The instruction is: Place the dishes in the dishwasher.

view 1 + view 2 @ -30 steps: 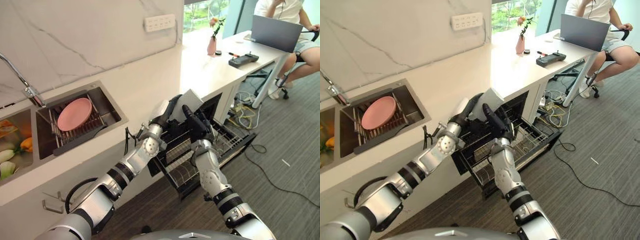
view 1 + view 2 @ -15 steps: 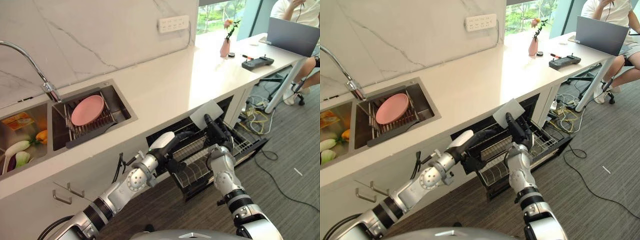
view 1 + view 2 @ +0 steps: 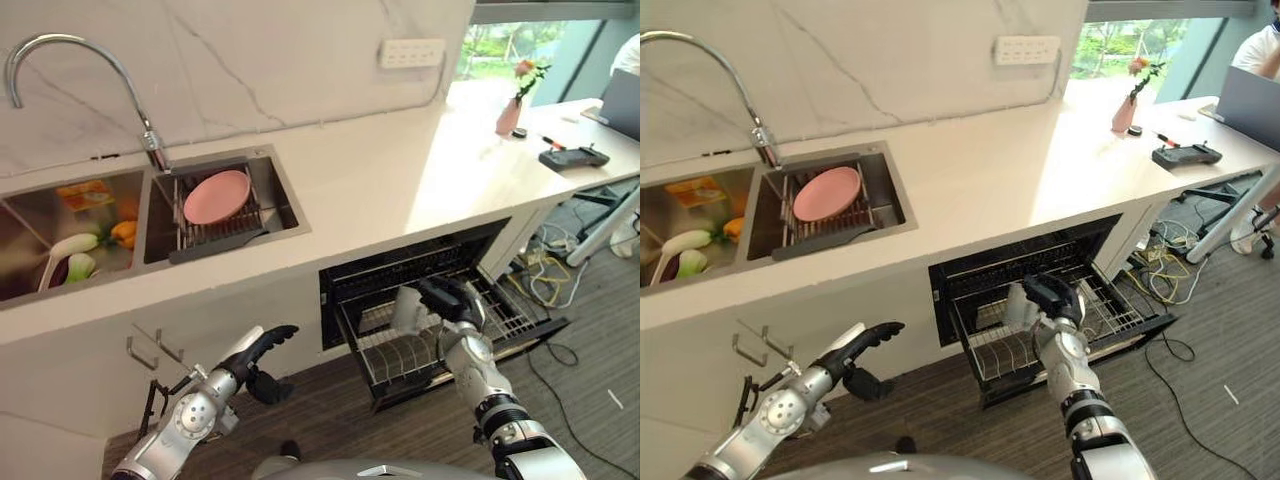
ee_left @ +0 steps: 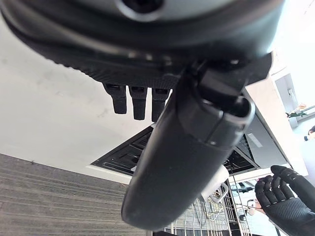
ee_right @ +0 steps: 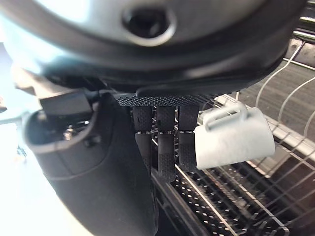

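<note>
Wrist view gives me what the head misses: mug (image 5: 234, 139) just beside my right hand (image 5: 165, 142), fingers curled, touching it over the rack (image 5: 275, 196).

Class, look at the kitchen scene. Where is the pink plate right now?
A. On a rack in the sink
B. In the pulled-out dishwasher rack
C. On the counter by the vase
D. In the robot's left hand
A. The pink plate lies on a rack in the sink, below the tap, far from both hands.
</note>
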Robot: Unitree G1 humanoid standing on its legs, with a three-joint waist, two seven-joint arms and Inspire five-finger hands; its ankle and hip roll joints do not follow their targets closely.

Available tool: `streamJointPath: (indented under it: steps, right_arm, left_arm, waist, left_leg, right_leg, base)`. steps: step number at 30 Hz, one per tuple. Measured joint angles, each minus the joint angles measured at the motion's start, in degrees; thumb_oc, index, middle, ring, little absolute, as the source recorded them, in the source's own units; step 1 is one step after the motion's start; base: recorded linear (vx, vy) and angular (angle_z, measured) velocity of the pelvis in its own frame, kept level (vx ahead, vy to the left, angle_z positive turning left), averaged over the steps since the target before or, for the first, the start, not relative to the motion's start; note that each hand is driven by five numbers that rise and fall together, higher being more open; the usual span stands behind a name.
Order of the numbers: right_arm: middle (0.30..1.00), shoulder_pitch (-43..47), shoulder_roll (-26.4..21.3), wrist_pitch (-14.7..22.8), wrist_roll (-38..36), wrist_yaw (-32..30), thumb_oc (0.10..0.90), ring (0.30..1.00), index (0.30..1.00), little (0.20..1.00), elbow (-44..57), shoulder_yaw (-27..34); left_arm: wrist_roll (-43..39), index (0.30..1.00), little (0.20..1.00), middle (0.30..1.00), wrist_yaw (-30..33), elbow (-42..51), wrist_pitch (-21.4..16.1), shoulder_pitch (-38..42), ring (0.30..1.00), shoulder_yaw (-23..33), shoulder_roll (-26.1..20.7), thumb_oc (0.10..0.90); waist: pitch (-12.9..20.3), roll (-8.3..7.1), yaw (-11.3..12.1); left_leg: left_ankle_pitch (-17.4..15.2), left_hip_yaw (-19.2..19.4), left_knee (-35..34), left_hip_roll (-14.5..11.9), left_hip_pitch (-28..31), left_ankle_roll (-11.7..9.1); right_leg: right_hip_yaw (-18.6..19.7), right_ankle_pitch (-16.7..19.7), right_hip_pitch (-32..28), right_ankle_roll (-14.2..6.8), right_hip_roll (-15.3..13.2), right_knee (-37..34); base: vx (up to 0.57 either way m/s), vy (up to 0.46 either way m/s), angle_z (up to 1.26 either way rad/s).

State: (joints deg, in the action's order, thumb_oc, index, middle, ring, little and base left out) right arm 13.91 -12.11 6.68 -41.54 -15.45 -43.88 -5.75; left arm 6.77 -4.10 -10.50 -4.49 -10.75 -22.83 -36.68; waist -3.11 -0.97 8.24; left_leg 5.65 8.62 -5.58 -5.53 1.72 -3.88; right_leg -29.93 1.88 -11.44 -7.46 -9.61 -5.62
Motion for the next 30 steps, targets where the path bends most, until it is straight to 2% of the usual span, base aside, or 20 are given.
streamJointPath:
  steps: [1, 5, 7, 10, 13, 14, 15, 17, 19, 20, 23, 25, 26, 27, 28, 30]
  right_arm:
    - [0.300, 0.00, 0.00, 0.00, 0.00, 0.00, 0.400, 0.300, 0.300, 0.300, 0.00, 0.00]
    - [0.300, -0.52, -1.62, -2.17, 10.15, 3.80, 0.400, 0.300, 0.300, 0.300, -6.69, -3.06]
    - [0.300, 0.15, -1.88, -3.79, 14.29, 4.91, 0.400, 0.300, 0.300, 0.300, -12.35, -4.62]
    - [0.300, 1.32, -1.91, -5.19, 19.72, 5.47, 0.400, 0.300, 0.300, 0.300, -14.44, -6.88]
    - [0.300, 3.89, -1.79, -6.82, 25.85, 5.80, 0.400, 0.300, 0.300, 0.300, -17.83, -8.58]
    - [0.331, 4.29, -1.86, -7.02, 26.78, 5.79, 0.420, 0.331, 0.331, 0.331, -18.26, -9.06]
    - [0.455, 5.20, -1.82, -8.09, 29.81, 5.86, 0.504, 0.455, 0.455, 0.455, -19.12, -9.69]
    - [0.516, 5.62, -1.83, -8.34, 30.88, 6.04, 0.544, 0.516, 0.516, 0.516, -19.93, -10.17]
    - [0.618, 6.90, -1.88, -8.55, 32.66, 5.98, 0.612, 0.618, 0.618, 0.618, -21.65, -10.20]
    - [0.900, 7.65, -2.04, -8.74, 32.78, 5.84, 0.800, 0.900, 0.900, 0.900, -23.01, -10.18]
    - [0.900, 9.55, -2.13, -8.90, 32.80, 5.25, 0.800, 0.900, 0.900, 0.900, -25.42, -10.06]
    - [0.900, 12.22, -2.76, -8.92, 32.70, 4.68, 0.800, 0.900, 0.900, 0.900, -27.29, -9.83]
    - [0.900, 13.37, -3.16, -8.90, 32.68, 4.24, 0.800, 0.900, 0.900, 0.900, -27.85, -9.38]
    - [0.900, 14.91, -3.97, -8.92, 32.54, 4.06, 0.800, 0.900, 0.900, 0.900, -28.47, -8.89]
    - [0.900, 15.25, -4.33, -8.93, 32.53, 3.97, 0.800, 0.900, 0.900, 0.900, -28.56, -8.91]
    - [0.900, 16.97, -5.26, -8.89, 32.45, 3.85, 0.800, 0.900, 0.900, 0.900, -29.60, -8.88]
  left_arm:
    - [0.00, 0.900, 0.900, 0.900, 0.00, 0.00, 0.00, 0.00, 0.900, 0.00, 0.00, 0.800]
    - [0.08, 0.900, 0.900, 0.900, -0.94, -1.11, -0.59, -2.98, 0.900, 2.51, -2.74, 0.800]
    - [0.25, 0.900, 0.900, 0.900, -1.34, -3.22, -0.69, -3.63, 0.900, 3.03, -2.93, 0.800]
    - [0.63, 0.900, 0.900, 0.900, -1.35, -7.01, -0.86, -3.80, 0.900, 3.03, -2.58, 0.800]
    - [0.72, 0.900, 0.900, 0.900, -1.14, -12.35, -0.89, -5.39, 0.900, 4.55, 0.32, 0.800]
    - [0.73, 0.900, 0.900, 0.900, -1.11, -13.74, -0.54, -5.09, 0.900, 5.23, 1.43, 0.800]
    - [0.73, 0.900, 0.900, 0.900, -0.25, -18.83, -0.31, -4.93, 0.900, 6.50, 4.38, 0.800]
    - [0.74, 0.900, 0.900, 0.900, 0.20, -22.30, 0.73, -5.80, 0.900, 6.62, 5.80, 0.800]
    - [0.73, 0.900, 0.900, 0.900, 1.53, -30.05, 0.28, -5.82, 0.900, 9.75, 10.01, 0.800]
    - [0.72, 0.900, 0.900, 0.900, 2.37, -34.99, 1.46, -5.00, 0.900, 10.37, 11.67, 0.800]
    - [0.58, 0.900, 0.900, 0.900, 3.75, -44.40, 1.26, -4.88, 0.900, 12.38, 14.28, 0.800]
    - [0.07, 0.900, 0.900, 0.900, 4.75, -52.87, 2.41, -2.56, 0.900, 12.80, 16.49, 0.800]
    - [-0.06, 0.900, 0.900, 0.900, 4.80, -54.47, 2.71, -1.94, 0.900, 12.71, 17.07, 0.800]
    - [-0.12, 0.900, 0.900, 0.900, 4.81, -54.89, 3.33, -1.76, 0.900, 12.54, 17.70, 0.800]
    - [-0.20, 0.900, 0.900, 0.900, 4.82, -54.98, 3.34, -1.37, 0.900, 12.55, 17.91, 0.800]
    - [-1.83, 0.900, 0.900, 0.900, 5.56, -56.20, 3.58, -0.88, 0.900, 12.52, 18.34, 0.800]
  waist:
    - [0.00, 0.00, 0.00]
    - [-0.27, -1.60, 0.94]
    - [-0.35, -1.72, 1.15]
    - [-0.40, -1.62, 1.07]
    - [-0.49, -1.46, 1.20]
    - [-0.51, -1.38, 0.97]
    - [-0.61, -1.20, 1.30]
    - [-0.70, -1.07, 1.68]
    - [-0.82, -0.87, 2.13]
    - [-1.04, -0.78, 2.20]
    - [-2.26, -0.09, 4.05]
    - [-3.75, 1.47, 4.35]
    - [-4.43, 1.85, 4.36]
    - [-5.72, 3.02, 4.86]
    - [-5.95, 3.29, 4.98]
    - [-6.93, 4.60, 6.26]
  left_leg:
    - [0.00, 0.00, 0.00, 0.00, 0.00, 0.00]
    - [0.22, -1.21, 0.00, 0.03, -0.81, -0.33]
    - [0.23, -1.26, 0.00, 0.07, -0.91, -0.35]
    - [0.26, -1.25, 0.00, 0.02, -0.91, -0.35]
    - [0.30, -1.17, 0.00, 0.01, -0.96, -0.28]
    - [0.31, -1.17, 0.01, 0.02, -0.96, -0.27]
    - [0.46, -1.34, 0.03, -0.04, -1.21, -0.08]
    - [0.54, -1.67, 0.02, -0.09, -1.68, -0.14]
    - [0.87, -2.00, 0.11, -0.15, -2.57, -0.18]
    - [1.07, -2.85, 0.30, -0.19, -3.18, -0.26]
    - [1.68, -3.53, 0.32, -0.40, -4.84, -0.34]
    - [2.69, -4.84, 0.33, -0.54, -7.59, -0.30]
    - [3.07, -5.18, 0.33, -0.59, -8.35, -0.21]
    - [3.19, -5.77, 0.32, -0.65, -9.31, -0.39]
    - [3.20, -5.98, 0.32, -0.64, -9.74, -0.50]
    - [3.60, -6.59, 0.31, -0.47, -11.27, -0.51]
  right_leg:
    - [0.00, 0.00, 0.00, 0.00, 0.00, 0.00]
    - [-1.26, -0.07, 0.13, 0.03, 0.13, -0.01]
    - [-1.30, -0.06, 0.16, 0.03, 0.09, -0.01]
    - [-1.23, -0.05, 0.19, 0.04, 0.12, -0.02]
    - [-1.10, -0.08, 0.35, 0.05, 0.12, -0.04]
    - [-1.10, -0.08, 0.36, 0.05, 0.10, -0.06]
    - [-1.28, -0.10, 0.49, 0.08, 0.21, -0.05]
    - [-1.62, -0.19, 0.70, 0.16, 0.36, -0.03]
    - [-1.93, -0.18, 1.36, 0.18, 0.52, -0.04]
    - [-2.68, -0.23, 1.54, 0.26, 0.67, -0.05]
    - [-3.24, -0.18, 2.81, 0.44, 1.10, -0.03]
    - [-4.60, 0.20, 4.70, 0.84, 1.51, -0.01]
    - [-4.84, 0.43, 5.33, 1.00, 1.64, 0.01]
    - [-5.26, 0.69, 5.93, 1.14, 1.78, 0.00]
    - [-5.43, 0.80, 6.30, 1.19, 1.79, 0.00]
    - [-6.23, 1.10, 7.34, 1.21, 1.81, 0.01]
  base:
    - [-0.01, -0.002, 0.11]
    - [-0.02, -0.005, 0.14]
    - [0.00, 0.000, 0.00]
    - [0.00, 0.000, 0.00]
    - [-0.01, 0.003, 0.00]
    - [-0.04, 0.002, 0.02]
    - [-0.06, -0.002, 0.05]
    - [-0.06, -0.006, 0.08]
    - [-0.06, -0.004, 0.13]
    - [-0.10, -0.002, 0.24]
    - [-0.12, 0.013, 0.15]
    - [-0.12, 0.030, 0.28]
    - [-0.10, 0.027, 0.31]
    - [-0.08, 0.021, 0.16]
    - [-0.07, 0.021, 0.19]
    - [-0.04, 0.023, 0.17]
